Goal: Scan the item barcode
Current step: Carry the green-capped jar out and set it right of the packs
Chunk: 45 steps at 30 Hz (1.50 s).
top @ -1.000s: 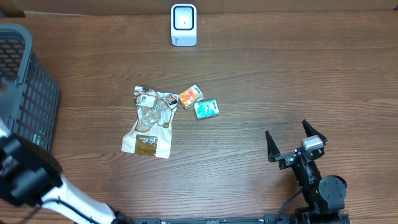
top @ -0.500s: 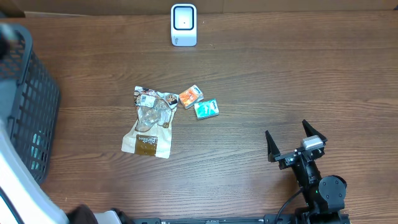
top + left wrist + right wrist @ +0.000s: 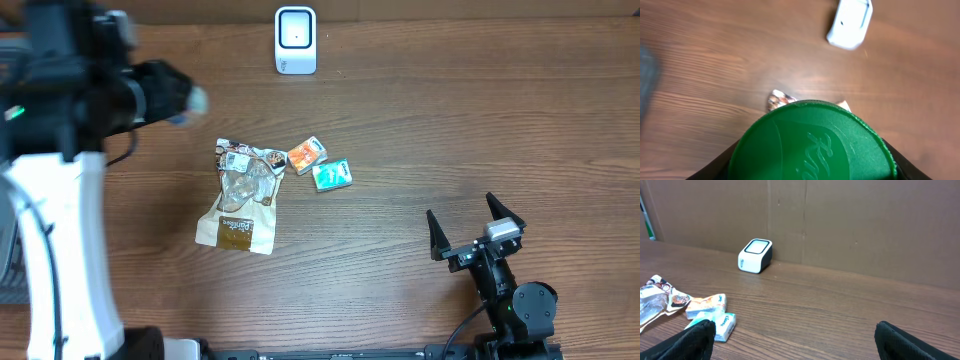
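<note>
The left end effector, gripping a green-lidded tub, has swung from the basket toward the scanner; the right end effector waits open

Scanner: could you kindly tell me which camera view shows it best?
The overhead view: the scanner appears whole and sharp, its window facing the camera. The right wrist view shows it whole but small and at a slant; the left wrist view clips it at the top edge, slightly blurred.
</note>
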Each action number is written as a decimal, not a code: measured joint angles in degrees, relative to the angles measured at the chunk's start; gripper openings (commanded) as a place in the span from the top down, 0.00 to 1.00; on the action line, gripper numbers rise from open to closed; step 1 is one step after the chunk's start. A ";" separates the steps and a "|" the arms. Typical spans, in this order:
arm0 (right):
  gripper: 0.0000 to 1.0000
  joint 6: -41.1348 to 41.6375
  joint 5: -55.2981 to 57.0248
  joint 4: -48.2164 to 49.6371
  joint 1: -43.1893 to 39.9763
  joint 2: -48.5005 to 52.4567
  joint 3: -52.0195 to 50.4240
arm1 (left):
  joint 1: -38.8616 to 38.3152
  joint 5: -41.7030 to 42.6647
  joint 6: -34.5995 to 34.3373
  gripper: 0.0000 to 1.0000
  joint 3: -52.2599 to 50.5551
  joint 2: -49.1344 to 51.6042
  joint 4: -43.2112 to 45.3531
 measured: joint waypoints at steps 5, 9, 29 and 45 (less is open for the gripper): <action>0.00 0.02 0.00 0.00 -0.02 0.00 -0.02 | -9.92 0.00 0.87 0.78 -3.17 6.78 2.47; 0.00 -0.02 0.00 -0.02 -0.02 0.00 -0.02 | -16.94 -0.02 1.57 0.78 -4.46 13.03 4.61; 0.00 0.00 -0.02 0.00 0.00 0.00 -0.02 | -22.53 -5.38 1.68 0.81 -5.05 25.66 5.81; 0.00 0.00 0.00 -0.02 -0.02 0.00 -0.02 | -34.93 -0.46 3.02 0.79 -10.62 25.66 28.92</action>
